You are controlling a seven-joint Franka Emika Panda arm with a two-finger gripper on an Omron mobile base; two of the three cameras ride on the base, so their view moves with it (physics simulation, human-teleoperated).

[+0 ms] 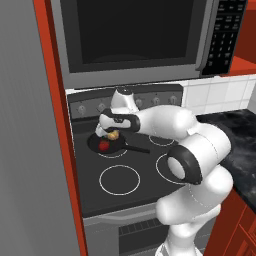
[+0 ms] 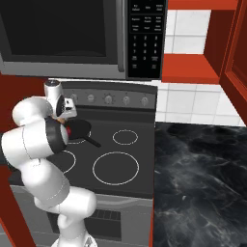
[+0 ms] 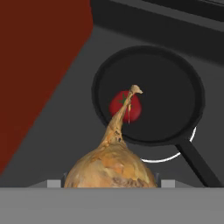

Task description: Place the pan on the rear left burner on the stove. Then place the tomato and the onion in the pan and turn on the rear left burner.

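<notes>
My jaws [image 3: 109,181] grip the onion [image 3: 112,168], stem pointing away, over the pan [image 3: 148,94] — high enough to clear its rim. The pan sits on the rear left burner [image 3: 168,156] near the stove's [image 1: 150,190] back left corner; the tomato [image 3: 125,106] lies inside, so I should release beside it.

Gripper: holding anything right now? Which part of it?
The gripper holds the onion by the sides of its bulb, stem pointing away, above the pan with the tomato.
</notes>
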